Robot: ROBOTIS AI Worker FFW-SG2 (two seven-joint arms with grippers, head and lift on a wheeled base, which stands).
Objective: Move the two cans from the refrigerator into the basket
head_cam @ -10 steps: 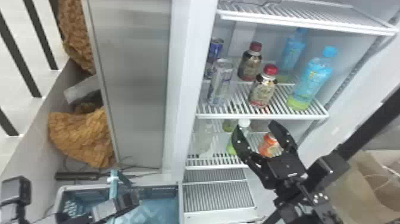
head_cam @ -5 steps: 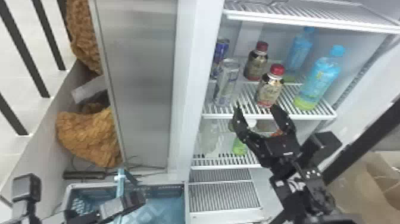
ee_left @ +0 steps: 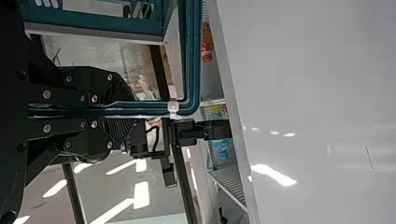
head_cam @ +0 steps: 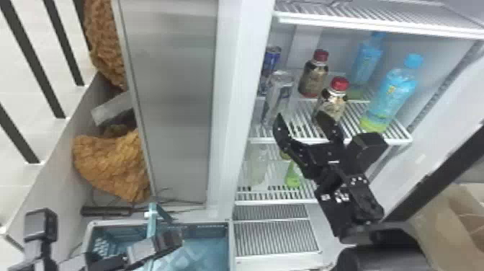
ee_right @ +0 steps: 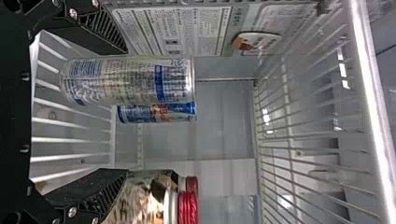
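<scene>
Pale flooring and dark bars [head_cam: 57, 61] fill the left of the head view, beside a grey panel [head_cam: 173, 101] and the white open refrigerator [head_cam: 239, 90]. Both cans stand upright on a wire shelf [head_cam: 302, 133] inside it, toward its left side: the silver can [head_cam: 279, 93] in front, the blue can [head_cam: 272, 59] just behind. To their right on that shelf are two red-capped bottles [head_cam: 333, 102] and two blue-capped bottles [head_cam: 390, 92]; a green bottle [head_cam: 292, 176] sits on the shelf below. The right gripper [head_cam: 304, 126] is at the front of the cans' shelf, released, its two fingers spread wide and nothing held between them. In the right wrist view the silver can lies near one finger [ee_right: 102, 32], while the nearer red-capped bottle is by the other. Low in the head view, the blue basket [head_cam: 194, 222] sits in front of the grey panel. The left gripper [head_cam: 167, 241] is at the basket, and the left wrist view shows it clenched on the basket's handle [ee_left: 140, 108], a finger on either side.
</scene>
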